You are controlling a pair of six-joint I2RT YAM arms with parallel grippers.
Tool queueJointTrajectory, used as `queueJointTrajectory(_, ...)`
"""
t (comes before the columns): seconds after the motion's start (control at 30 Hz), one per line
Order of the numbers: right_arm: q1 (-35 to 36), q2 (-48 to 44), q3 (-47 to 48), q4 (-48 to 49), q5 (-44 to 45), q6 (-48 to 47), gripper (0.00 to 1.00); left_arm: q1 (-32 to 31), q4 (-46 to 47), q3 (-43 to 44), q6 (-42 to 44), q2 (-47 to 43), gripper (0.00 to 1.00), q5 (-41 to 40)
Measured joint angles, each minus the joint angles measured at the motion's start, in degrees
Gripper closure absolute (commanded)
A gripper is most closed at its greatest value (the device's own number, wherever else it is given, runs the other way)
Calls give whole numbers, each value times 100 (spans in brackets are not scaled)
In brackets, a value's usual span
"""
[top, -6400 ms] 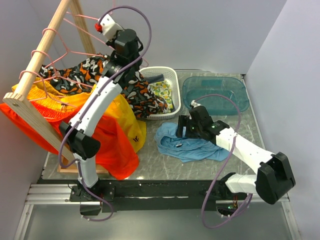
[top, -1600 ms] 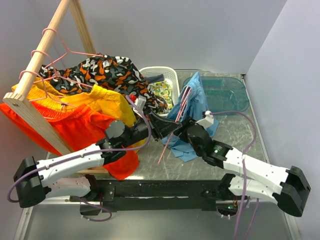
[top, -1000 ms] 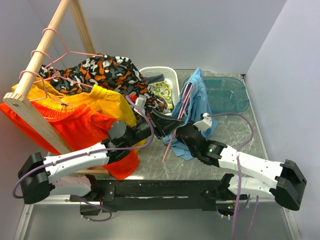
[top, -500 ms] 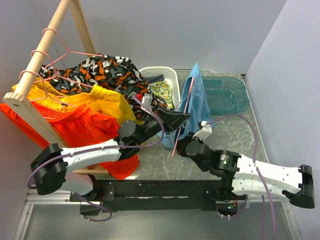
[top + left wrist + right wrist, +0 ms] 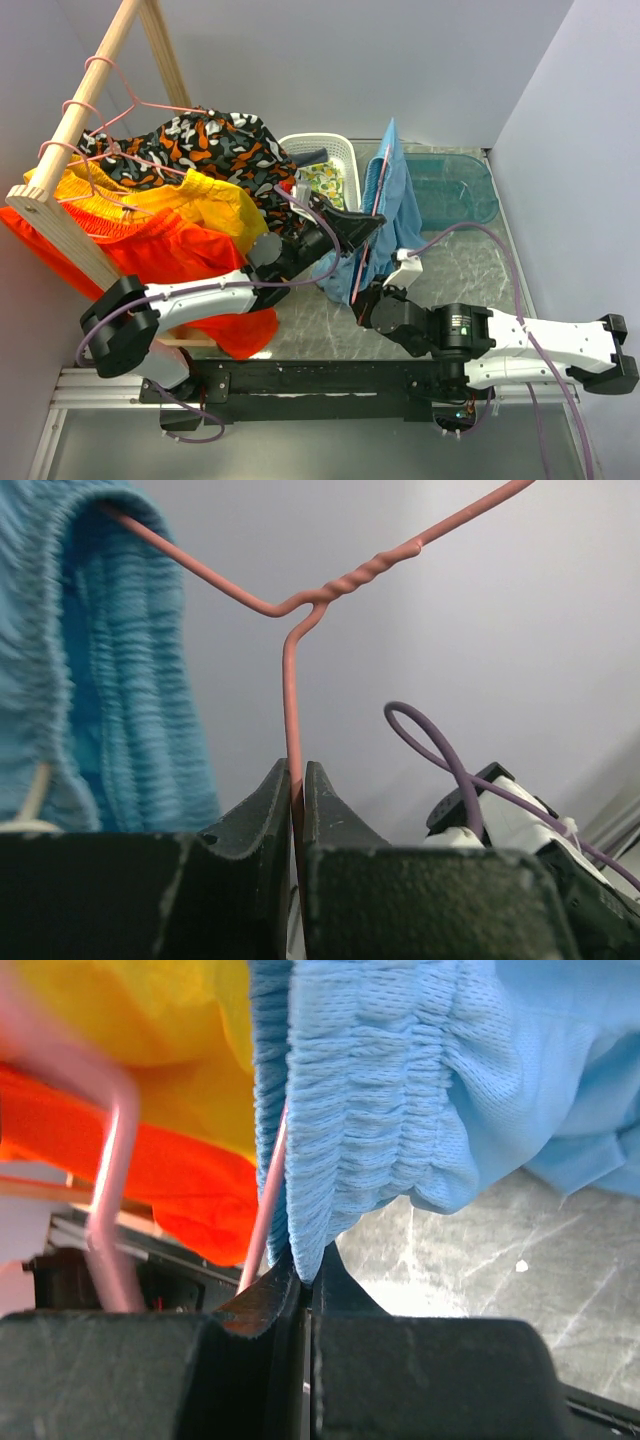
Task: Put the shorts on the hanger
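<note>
Above the tabletop (image 5: 470, 260), toward its middle, the blue shorts (image 5: 395, 190) hang raised, one arm of the pink hanger (image 5: 290, 690) running into the fabric. The left pincer (image 5: 297, 770), reaching in from 8 o'clock, is clamped on the hanger's wire. The right pincer (image 5: 303, 1260), at 6 o'clock below, grips the gathered waistband. A white basket (image 5: 345, 150) sits at 10 o'clock and a teal tub (image 5: 470, 190) at 3 o'clock.

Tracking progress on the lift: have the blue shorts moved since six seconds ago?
Yes. The shorts left the tabletop and now hang raised, nearer the white basket.
</note>
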Motion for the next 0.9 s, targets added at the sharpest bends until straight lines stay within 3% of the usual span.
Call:
queueJointTrajectory(0.57, 372, -179, 227, -761, -22, 420, 100, 450, 472, 203, -197, 511, 99, 61)
queueJointTrajectory(0.9, 409, -240, 988, -1071, -20, 363, 100, 428, 636, 37, -184, 529, 99, 59)
